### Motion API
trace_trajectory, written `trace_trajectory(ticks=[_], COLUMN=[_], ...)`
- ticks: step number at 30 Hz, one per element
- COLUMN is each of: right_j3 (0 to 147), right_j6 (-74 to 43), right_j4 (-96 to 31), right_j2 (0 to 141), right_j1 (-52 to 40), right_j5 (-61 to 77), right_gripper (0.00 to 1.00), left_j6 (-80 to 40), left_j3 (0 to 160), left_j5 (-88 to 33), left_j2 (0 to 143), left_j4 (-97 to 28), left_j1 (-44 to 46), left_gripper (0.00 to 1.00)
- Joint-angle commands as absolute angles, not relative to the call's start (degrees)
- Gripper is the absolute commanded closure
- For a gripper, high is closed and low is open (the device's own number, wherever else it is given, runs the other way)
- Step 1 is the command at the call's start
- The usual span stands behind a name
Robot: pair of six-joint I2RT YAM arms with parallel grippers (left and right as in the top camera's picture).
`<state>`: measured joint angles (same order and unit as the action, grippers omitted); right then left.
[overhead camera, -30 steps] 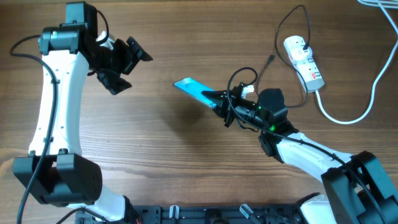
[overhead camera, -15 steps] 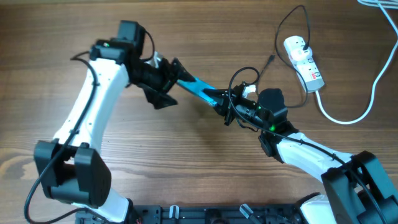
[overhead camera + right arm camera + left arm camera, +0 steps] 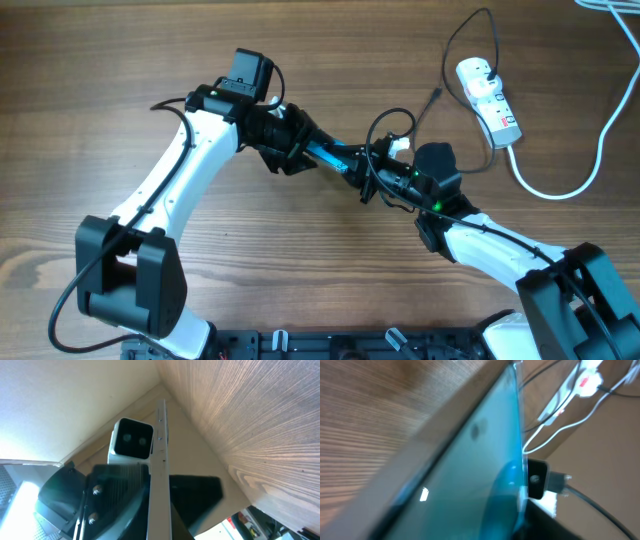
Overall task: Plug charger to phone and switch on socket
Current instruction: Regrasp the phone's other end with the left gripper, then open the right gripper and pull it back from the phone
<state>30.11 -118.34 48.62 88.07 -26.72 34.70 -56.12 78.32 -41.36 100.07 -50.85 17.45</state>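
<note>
The phone (image 3: 325, 155) is held tilted above the counter (image 3: 300, 285) at mid-frame, with the right gripper (image 3: 365, 172) pinched shut on its right end. The left gripper (image 3: 290, 140) sits around its upper-left end, but whether those jaws have clamped cannot be told. This looks like a hand-over or a steadying of the phone ahead of plugging in. The charger (image 3: 437, 94) lies with its tip free on the counter, between the phone and the socket (image 3: 492, 102) at upper right. One gripper must next free itself and fetch that tip. Both arms crowd the middle. The upper-left counter is open, while cable loops clutter the upper right.
</note>
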Motion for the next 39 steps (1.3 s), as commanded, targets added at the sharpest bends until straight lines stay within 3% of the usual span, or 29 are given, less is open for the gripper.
trace_trajectory(ticks=[1,4,11,15,23,30,34,39], right_j3=[31.16,31.16,31.16,31.16,31.16,31.16,31.16,31.16], right_j6=[-118.69,-118.67,-118.69,-118.69,-118.63,-118.45,-117.21,-97.36], right_j4=[49.6,48.01,47.64,47.92,47.86,46.09,40.49,33.78], right_j2=[87.81,87.81,87.81,87.81,87.81,87.81,87.81,87.81], right_j1=[-26.83,-26.83,-26.83,-26.83,-26.83,-26.83,-26.83,-26.83], right_j5=[34.54,34.57,34.54,34.83,36.1,36.49,36.21,32.16], right_gripper=[0.96,0.96,0.96,0.96,0.95,0.74,0.67,0.58], left_j6=[-59.05,-59.27,-61.69,-62.74,-64.99,-62.63,-58.89,-51.66], left_j3=[77.71,77.73,77.73,77.73,77.73,77.73,77.73,77.73], left_j5=[-40.21,-40.18,-39.72,-37.1,-32.8,-36.21,-38.3,-48.31], left_j2=[99.22,99.22,99.22,99.22,99.22,99.22,99.24,99.88], left_j4=[-50.89,-50.5,-48.03,-47.92,-46.17,-44.12,-44.07,-43.13], left_j1=[16.43,16.19,15.11,15.16,15.14,11.25,8.47,5.21], left_gripper=[0.63,0.76,0.8,0.96,0.96,0.96,0.96,0.96])
